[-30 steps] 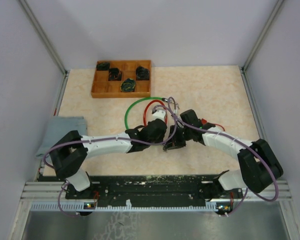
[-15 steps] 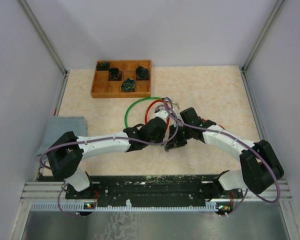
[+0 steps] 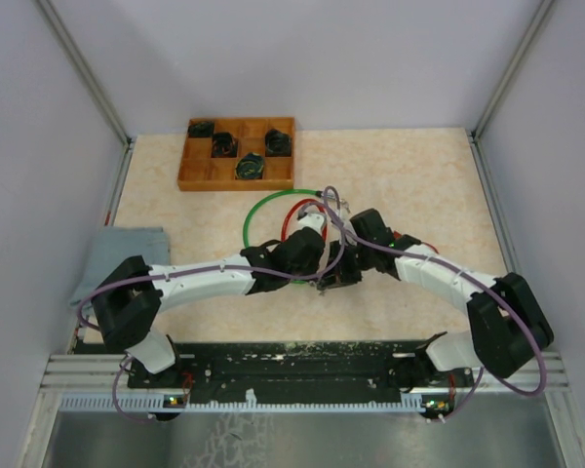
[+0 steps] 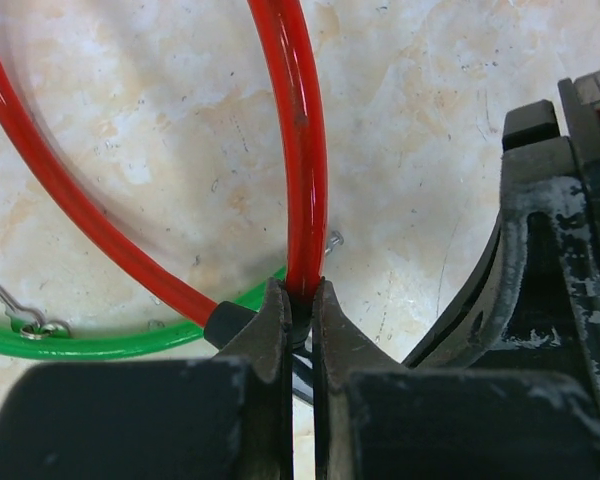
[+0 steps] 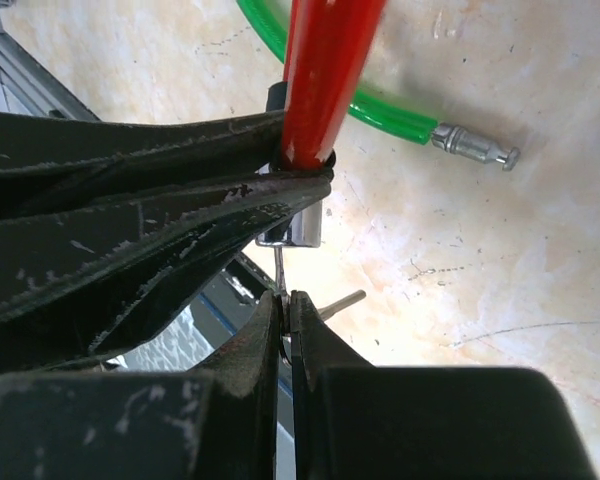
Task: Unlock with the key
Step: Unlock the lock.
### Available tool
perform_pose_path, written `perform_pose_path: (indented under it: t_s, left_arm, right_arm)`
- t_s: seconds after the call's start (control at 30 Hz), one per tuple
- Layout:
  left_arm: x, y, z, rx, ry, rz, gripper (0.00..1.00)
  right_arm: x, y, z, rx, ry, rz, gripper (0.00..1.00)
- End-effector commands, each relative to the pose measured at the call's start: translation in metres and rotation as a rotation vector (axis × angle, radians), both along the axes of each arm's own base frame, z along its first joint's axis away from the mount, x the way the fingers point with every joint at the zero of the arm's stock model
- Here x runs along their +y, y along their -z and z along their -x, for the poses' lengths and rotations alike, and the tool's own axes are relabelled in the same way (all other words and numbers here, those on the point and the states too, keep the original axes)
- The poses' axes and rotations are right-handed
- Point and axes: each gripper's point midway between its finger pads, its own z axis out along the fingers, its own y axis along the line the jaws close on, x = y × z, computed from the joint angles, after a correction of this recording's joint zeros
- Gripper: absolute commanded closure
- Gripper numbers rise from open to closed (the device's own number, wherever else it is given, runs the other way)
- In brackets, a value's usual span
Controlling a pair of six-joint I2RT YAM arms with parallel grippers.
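Note:
A red cable lock [image 4: 300, 150] loops over the table, and my left gripper [image 4: 300, 297] is shut on the black collar at its end. The lock's silver cylinder [image 5: 295, 226] hangs just below that grip. A thin metal key [image 5: 280, 270] runs from the cylinder into my right gripper [image 5: 286, 303], which is shut on the key's head. In the top view both grippers meet mid-table, left gripper [image 3: 312, 265] against right gripper [image 3: 337, 278]. How deep the key sits in the cylinder is hidden.
A green cable [image 5: 380, 115] with a bare metal end pin [image 5: 475, 147] lies under the red loop. A small key ring [image 4: 30, 325] rests on it. A wooden compartment tray [image 3: 200, 174] stands at the back left. A grey cloth [image 3: 117, 258] lies at the left edge.
The two joined grippers have edged slightly left and away from the bases, the left arm straightening a little. Both grips are unchanged.

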Motion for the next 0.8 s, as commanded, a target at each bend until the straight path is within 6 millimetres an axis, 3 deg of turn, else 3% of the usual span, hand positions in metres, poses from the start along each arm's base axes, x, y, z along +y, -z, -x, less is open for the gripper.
perform_pose_path:
  t_s: [0.0,0.23,0.4,0.6,0.77]
  left_arm:
    - [-0.062,-0.051,0.052,0.17,0.12,0.327,1.0]
    - [-0.061,-0.055,0.042,0.211,-0.026,0.378,1.0]
    - [-0.076,-0.063,0.05,0.239,0.042,0.417,1.0]
    - [-0.068,-0.07,0.049,0.211,0.032,0.426,1.0]
    - [-0.062,-0.067,0.034,0.16,-0.02,0.401,1.0]
  right_arm:
    - [0.03,-0.043,-0.078,-0.341,0.134,-0.174,1.0]
    - [0.036,-0.037,-0.069,-0.357,0.15,-0.18,1.0]
    - [0.028,-0.041,-0.079,-0.414,0.204,-0.16,1.0]
    - [0.026,-0.022,-0.084,-0.376,0.21,-0.088,1.0]
    - [0.034,-0.04,-0.076,-0.386,0.175,-0.178,1.0]
